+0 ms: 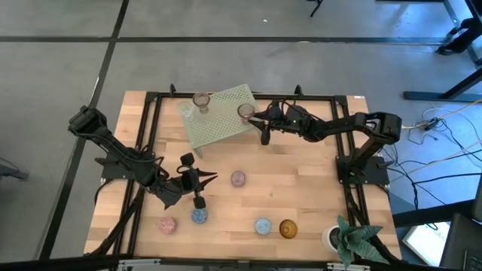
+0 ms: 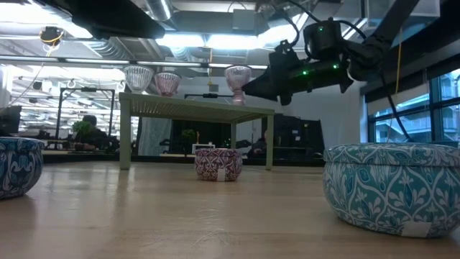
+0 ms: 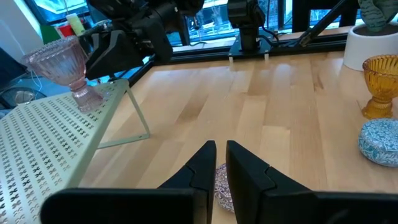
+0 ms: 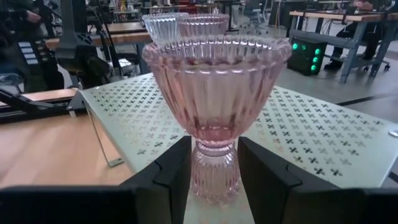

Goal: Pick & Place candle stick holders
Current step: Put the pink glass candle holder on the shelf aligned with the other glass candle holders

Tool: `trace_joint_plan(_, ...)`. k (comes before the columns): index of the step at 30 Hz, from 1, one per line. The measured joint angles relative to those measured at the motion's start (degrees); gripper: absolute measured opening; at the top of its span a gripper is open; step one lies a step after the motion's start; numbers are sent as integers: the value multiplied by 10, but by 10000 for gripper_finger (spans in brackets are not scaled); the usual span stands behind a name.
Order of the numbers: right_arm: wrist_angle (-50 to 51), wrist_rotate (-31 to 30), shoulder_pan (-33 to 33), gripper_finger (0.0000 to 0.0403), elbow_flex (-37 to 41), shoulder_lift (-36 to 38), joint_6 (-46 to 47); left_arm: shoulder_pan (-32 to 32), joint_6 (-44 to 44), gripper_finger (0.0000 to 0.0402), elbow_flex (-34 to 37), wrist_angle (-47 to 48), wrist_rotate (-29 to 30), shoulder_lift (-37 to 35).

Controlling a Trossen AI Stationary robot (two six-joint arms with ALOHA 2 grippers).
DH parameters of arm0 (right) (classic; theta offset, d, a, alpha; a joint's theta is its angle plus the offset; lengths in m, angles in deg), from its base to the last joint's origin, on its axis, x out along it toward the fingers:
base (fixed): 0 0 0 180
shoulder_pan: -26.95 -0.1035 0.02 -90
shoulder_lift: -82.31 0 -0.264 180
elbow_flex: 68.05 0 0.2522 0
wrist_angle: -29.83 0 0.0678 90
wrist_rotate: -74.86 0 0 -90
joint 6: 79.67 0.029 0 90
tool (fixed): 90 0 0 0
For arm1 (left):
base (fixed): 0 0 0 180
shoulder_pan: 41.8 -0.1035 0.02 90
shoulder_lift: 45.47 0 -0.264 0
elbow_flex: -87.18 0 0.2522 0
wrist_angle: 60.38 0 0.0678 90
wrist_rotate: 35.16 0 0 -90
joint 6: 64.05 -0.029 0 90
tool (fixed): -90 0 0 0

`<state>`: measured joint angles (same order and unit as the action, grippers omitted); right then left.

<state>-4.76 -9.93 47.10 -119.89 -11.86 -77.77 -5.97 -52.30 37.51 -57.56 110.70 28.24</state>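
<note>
A pale green rack stands at the far middle of the table. On it stand a clear candle stick holder, a mauve one and a pink stemmed one. My right gripper is part open around the pink one at the rack's right end. Four holders rest on their bases near the front edge: pink, blue, blue and amber. A mauve patterned holder sits mid-table. My left gripper hovers shut just to its left and touches nothing. My right gripper has the pink holder's narrow stem, under the bowl, between its two fingers. The fingers come in about level from the table's right side. The holder stands upright with its foot on the rack's top.
A white pot with a green plant stands at the front right corner. A black frame runs around the table's edges. The rack stands on thin legs, with bare wood between it and the front row of holders.
</note>
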Motion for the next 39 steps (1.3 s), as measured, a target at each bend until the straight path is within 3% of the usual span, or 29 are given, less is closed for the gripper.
trace_joint_plan(16, 28, 0, 0, 137, -6, 0, -43, 0, 0, 31, 0, 0, 0, 0)
trace_joint_plan(30, 24, 0, 0, 242, -6, 0, -38, 0, 0, 31, 0, 0, 0, 0)
trace_joint_plan(39, 23, 0, 0, 244, -6, 0, -36, 0, 0, 31, 0, 0, 0, 0)
